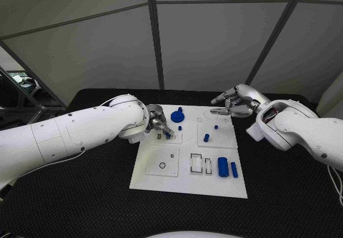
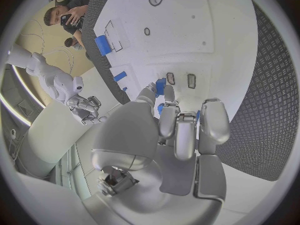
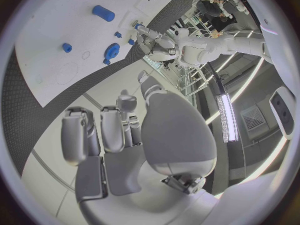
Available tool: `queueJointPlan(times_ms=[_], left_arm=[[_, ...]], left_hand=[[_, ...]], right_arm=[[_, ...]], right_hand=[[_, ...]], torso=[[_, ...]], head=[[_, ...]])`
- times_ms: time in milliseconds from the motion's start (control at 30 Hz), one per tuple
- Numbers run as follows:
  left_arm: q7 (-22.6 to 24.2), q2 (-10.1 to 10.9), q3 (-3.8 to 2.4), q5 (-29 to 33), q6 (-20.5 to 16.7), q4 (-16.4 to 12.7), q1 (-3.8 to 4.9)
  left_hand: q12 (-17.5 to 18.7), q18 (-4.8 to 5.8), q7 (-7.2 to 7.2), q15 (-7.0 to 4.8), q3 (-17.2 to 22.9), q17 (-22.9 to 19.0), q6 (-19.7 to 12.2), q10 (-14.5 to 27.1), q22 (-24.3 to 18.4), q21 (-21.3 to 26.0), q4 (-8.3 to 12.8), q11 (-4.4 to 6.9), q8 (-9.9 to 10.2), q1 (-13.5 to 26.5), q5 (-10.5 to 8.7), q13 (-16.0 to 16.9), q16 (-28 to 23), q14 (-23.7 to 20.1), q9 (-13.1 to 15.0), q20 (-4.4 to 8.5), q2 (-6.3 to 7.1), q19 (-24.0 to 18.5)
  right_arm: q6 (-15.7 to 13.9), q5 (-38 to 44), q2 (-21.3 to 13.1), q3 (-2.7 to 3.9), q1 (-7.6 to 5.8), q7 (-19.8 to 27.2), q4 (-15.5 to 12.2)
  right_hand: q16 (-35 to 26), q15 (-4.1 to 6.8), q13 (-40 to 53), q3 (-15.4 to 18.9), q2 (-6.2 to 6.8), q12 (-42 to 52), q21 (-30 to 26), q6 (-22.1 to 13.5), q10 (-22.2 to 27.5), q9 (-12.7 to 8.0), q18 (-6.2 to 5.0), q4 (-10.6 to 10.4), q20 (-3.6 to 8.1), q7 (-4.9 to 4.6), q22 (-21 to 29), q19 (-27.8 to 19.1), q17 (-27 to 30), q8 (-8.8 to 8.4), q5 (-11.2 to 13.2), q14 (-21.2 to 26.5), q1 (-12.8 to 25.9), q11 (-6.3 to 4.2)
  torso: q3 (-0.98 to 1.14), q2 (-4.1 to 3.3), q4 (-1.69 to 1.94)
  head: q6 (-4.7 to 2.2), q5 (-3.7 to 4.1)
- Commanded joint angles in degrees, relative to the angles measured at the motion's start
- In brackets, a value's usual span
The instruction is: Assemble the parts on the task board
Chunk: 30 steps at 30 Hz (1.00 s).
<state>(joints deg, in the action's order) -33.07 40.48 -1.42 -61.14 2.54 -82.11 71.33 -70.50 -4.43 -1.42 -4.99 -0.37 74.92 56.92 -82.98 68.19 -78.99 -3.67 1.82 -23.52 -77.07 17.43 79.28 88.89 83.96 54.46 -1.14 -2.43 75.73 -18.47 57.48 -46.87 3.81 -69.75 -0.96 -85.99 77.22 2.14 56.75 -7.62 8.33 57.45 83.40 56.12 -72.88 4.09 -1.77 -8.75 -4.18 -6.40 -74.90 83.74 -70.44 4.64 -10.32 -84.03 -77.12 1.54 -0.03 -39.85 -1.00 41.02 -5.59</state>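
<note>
The white task board (image 1: 187, 181) lies in the middle of the table. My left hand (image 1: 158, 123) is over the board's far left part and pinches a small blue part (image 2: 161, 87) just above two small rectangular slots (image 2: 191, 81). Its tip shows below the fingers (image 1: 167, 133). My right hand (image 1: 233, 103) hovers above the board's far right corner with its fingers curled in and nothing in them. A round blue disc part (image 1: 177, 116), short blue pegs (image 1: 206, 138) and a blue cylinder (image 1: 222, 166) beside a thin blue bar (image 1: 234, 169) sit on the board.
Near the board's front are a square plate with round holes (image 1: 163, 161) and rectangular recesses (image 1: 196, 163). Black table surface (image 1: 85, 198) lies all round the board. Partition walls stand behind the table.
</note>
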Motion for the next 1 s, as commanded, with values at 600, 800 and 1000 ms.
queueJointPlan(times_ms=[600, 800, 1000], left_arm=[[-1.2, -0.8, -0.04, -2.3, 2.7, 0.8, -0.10], [-1.5, -0.9, -0.04, -2.4, 3.2, 0.9, -0.10], [-1.6, -1.0, -0.04, -2.4, 3.3, 1.1, -0.10]], left_hand=[[0.2, -0.27, 0.22, -0.56, 0.9, 14.0, 0.4, -1.3, -0.1, -0.2, 0.9, 0.77, 0.0, -5.3, 0.79, 0.7, 0.2, 5.7, 0.8, 0.15, -5.61, 0.3], [0.2, -0.27, 0.22, -0.56, 0.9, 14.0, 0.4, -1.3, -0.1, -0.2, 0.9, 0.77, 0.1, -5.3, 0.79, 0.7, 0.2, 5.7, 0.8, 0.15, -5.61, 0.3], [0.3, -0.28, 0.20, -0.54, 1.3, 14.1, 0.4, -1.3, -0.1, -0.2, 1.2, 0.75, 0.2, -5.1, 0.90, 0.7, 0.2, 5.7, 1.1, 0.14, -5.57, 0.2]], right_arm=[[1.0, 0.1, 0.4, 0.04, -0.11, 0.5, 0.3], [1.1, 0.1, 0.5, 0.04, -0.11, 0.5, 0.4], [1.1, 0.1, 0.5, 0.04, -0.11, 0.5, 0.5]], right_hand=[[-0.1, 0.53, 0.0, 0.1, 0.08, 0.3, -0.2, 0.3, -0.5, -0.1, -0.79, 0.1, 0.42, -0.01, -4.7, 0.0, 0.1, -0.37, -0.3, -1.5, 0.6, 0.03], [-0.2, 0.53, 0.0, 0.1, 0.01, 0.3, -0.3, 0.3, -0.5, -0.1, -0.80, 0.1, 0.43, -0.01, -4.6, 0.0, 0.1, -0.42, -0.3, -1.5, 0.7, 0.03], [-0.2, 0.53, 0.0, 0.1, 0.01, 0.3, -0.3, 0.3, -0.5, -0.1, -0.80, 0.1, 0.43, -0.01, -4.6, 0.0, 0.1, -0.42, -0.3, -1.5, 0.7, 0.03]], torso=[[0.02, 0.02, 0.02], [0.02, 0.01, 0.03], [0.02, 0.00, -0.01]], head=[[0.58, -0.40], [0.61, -0.40], [0.61, -0.47]])
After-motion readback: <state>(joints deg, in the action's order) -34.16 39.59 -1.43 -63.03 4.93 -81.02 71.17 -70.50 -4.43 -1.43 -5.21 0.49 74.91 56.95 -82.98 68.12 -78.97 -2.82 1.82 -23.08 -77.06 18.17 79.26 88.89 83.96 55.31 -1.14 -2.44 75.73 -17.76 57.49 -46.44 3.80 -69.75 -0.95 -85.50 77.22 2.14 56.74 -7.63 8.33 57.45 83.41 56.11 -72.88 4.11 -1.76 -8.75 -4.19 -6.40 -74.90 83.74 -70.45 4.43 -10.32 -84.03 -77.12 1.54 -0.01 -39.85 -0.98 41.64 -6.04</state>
